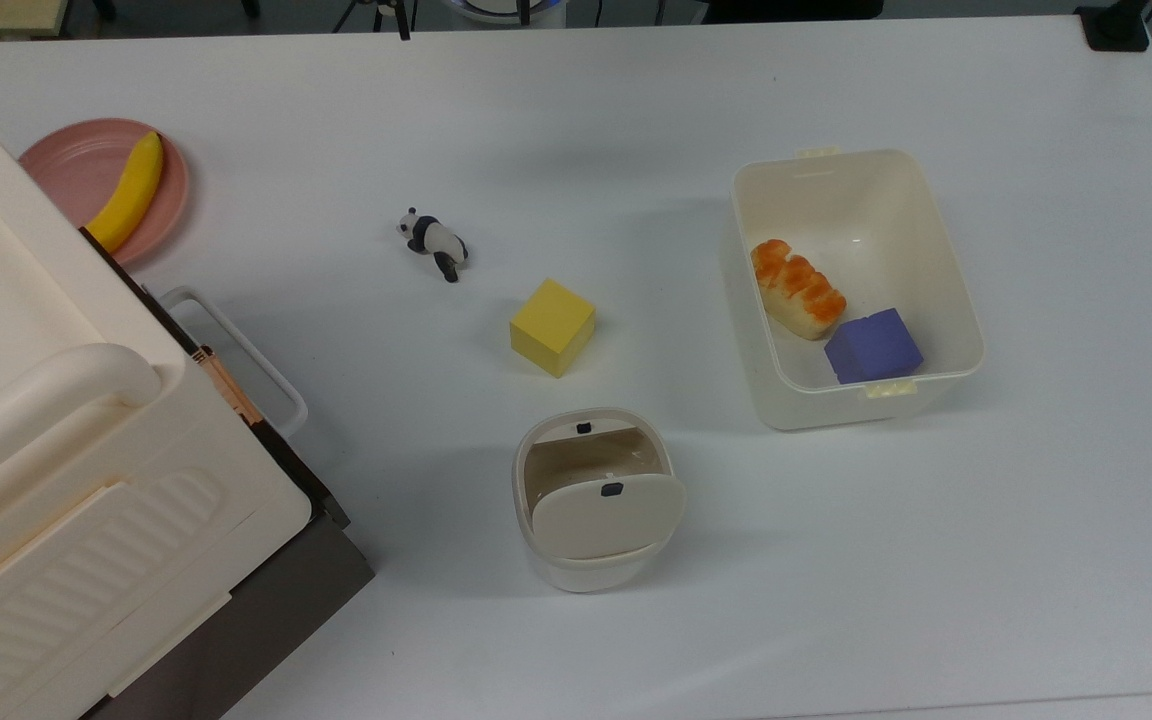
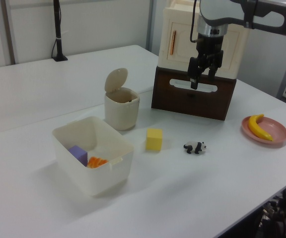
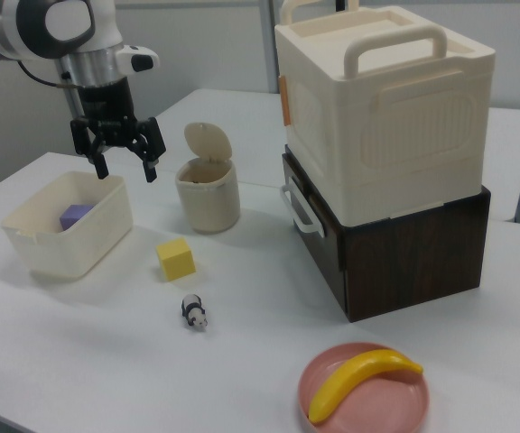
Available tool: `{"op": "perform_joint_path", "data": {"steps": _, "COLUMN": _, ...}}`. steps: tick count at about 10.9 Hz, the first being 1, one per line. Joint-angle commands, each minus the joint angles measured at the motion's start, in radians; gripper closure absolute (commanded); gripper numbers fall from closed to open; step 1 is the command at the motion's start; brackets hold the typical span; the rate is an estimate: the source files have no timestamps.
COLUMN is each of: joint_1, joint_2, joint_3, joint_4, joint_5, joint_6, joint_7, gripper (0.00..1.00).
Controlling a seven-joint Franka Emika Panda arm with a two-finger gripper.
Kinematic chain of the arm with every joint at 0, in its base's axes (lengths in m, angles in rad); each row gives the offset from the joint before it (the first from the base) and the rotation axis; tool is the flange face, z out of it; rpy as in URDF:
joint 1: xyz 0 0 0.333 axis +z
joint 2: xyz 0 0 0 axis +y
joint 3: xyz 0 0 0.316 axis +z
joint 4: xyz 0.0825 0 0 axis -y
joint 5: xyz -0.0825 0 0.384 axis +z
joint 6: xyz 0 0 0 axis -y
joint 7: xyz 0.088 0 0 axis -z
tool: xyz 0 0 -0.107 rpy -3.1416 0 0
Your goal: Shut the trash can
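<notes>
My black two-finger claw (image 3: 116,155) hangs up in the air with its fingers spread and nothing between them, well above the white table (image 1: 1036,550). In the right view it appears over the far edge of the large rectangular cream plastic tub (image 3: 61,227), to the right view's left of my target.

And there's the target: the small cream rounded-square plastic trash can (image 3: 208,206), standing on the table between that tub and the big cream box with a handle (image 3: 382,108) stacked on a dark brown cabinet (image 3: 404,248). Its beige hinged flap lid (image 3: 207,142) stands up nearly vertical, mouth wide open, so the closing is not yet done. From the top view the lid (image 1: 606,515) leans over the bottom edge of the can (image 1: 536,450), little black button showing.

Here's how I'd judge it: come across above the can, get behind the raised flap on its hinge side, then push its upper edge forward and down over the opening. Gentle pressure, I reckon, since a can like this looks light and could tip or slide if shoved sideways.

Just beside the can sits a yellow cube (image 3: 176,260), and beyond it a small black-and-white panda figure (image 3: 195,312); both look out of my path. A yellow banana (image 3: 361,383) rests on a pink plate (image 3: 332,410), well away.

Hard to make out: the hinge itself and the can's inside; the tub wall hides much of the purple block (image 3: 76,216) in the right view
</notes>
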Motion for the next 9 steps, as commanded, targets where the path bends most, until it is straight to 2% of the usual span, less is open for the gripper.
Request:
{"op": "perform_joint_path", "data": {"steps": 1, "joint_1": 0.016, "joint_2": -0.024, "joint_3": -0.010, "joint_4": -0.035, "joint_5": 0.008, "joint_6": 0.020, "joint_7": 0.036, "gripper": 0.00}}
{"op": "perform_joint_path", "data": {"steps": 4, "joint_1": 0.015, "joint_2": -0.022, "joint_3": -0.010, "joint_4": -0.033, "joint_5": 0.013, "joint_6": 0.026, "joint_7": 0.125, "gripper": 0.00}}
{"op": "perform_joint_path", "data": {"steps": 9, "joint_1": 0.013, "joint_2": -0.019, "joint_3": -0.011, "joint_4": -0.035, "joint_5": 0.017, "joint_6": 0.129, "joint_7": 0.194, "gripper": 0.00}}
